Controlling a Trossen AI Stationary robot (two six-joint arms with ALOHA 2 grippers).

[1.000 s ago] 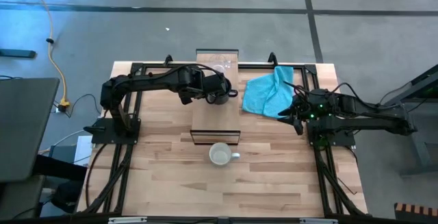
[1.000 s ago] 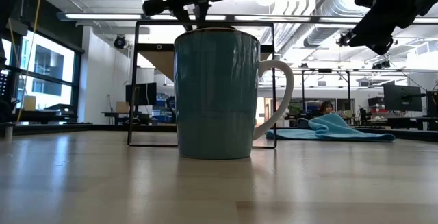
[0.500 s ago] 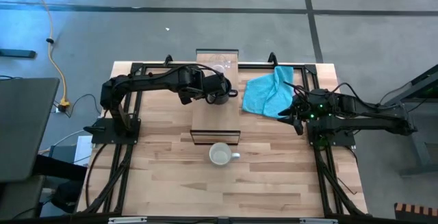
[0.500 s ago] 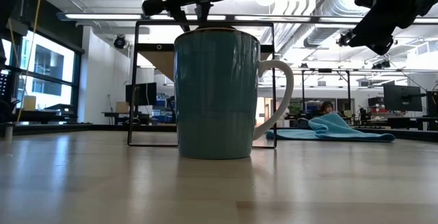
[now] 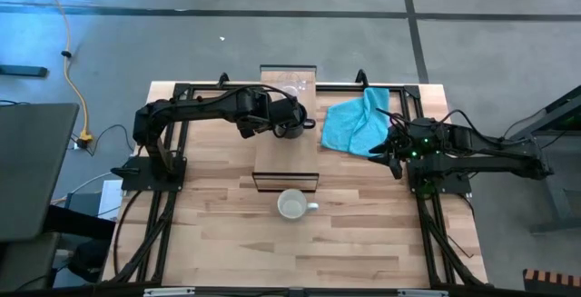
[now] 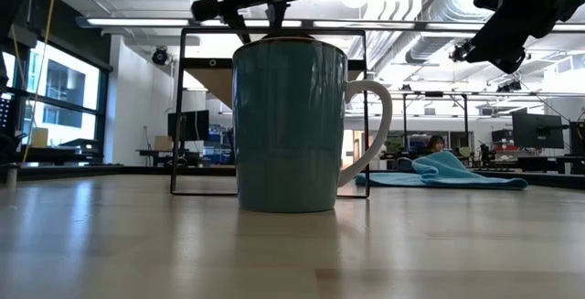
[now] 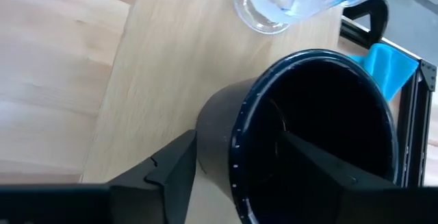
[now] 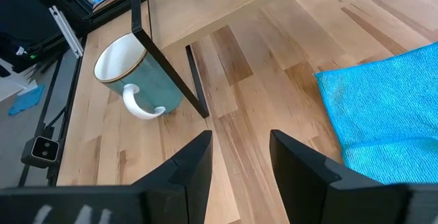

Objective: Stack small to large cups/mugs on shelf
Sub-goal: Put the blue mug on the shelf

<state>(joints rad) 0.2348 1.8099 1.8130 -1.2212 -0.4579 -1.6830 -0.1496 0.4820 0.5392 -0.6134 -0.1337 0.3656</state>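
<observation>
So the left gripper (image 7: pixel 236 159) has its fingers opening over the rim of the black mug (image 7: pixel 308 135), one finger (image 7: pixel 171 172) outside the wall and the other inside, and the mug is over the light-wood shelf (image 7: pixel 164 80); can't tell if it's actually resting on the board or just above it. Just past the mug, on the same shelf, is the small clear glass cup (image 7: pixel 291 1), close but not touching. From above, the left gripper (image 5: pixel 289 121) and the black mug (image 5: pixel 290 126) sit mid-shelf, glass cup (image 5: pixel 291 91) toward the far end. The teal mug (image 5: pixel 291 206) is on the table (image 5: pixel 218 233) just off the shelf's near end, handle pointing toward the right arm's side. The right gripper (image 8: pixel 239 159) hangs open and empty over bare table, with the turquoise cloth (image 8: pixel 383 107) right beside it.
</observation>
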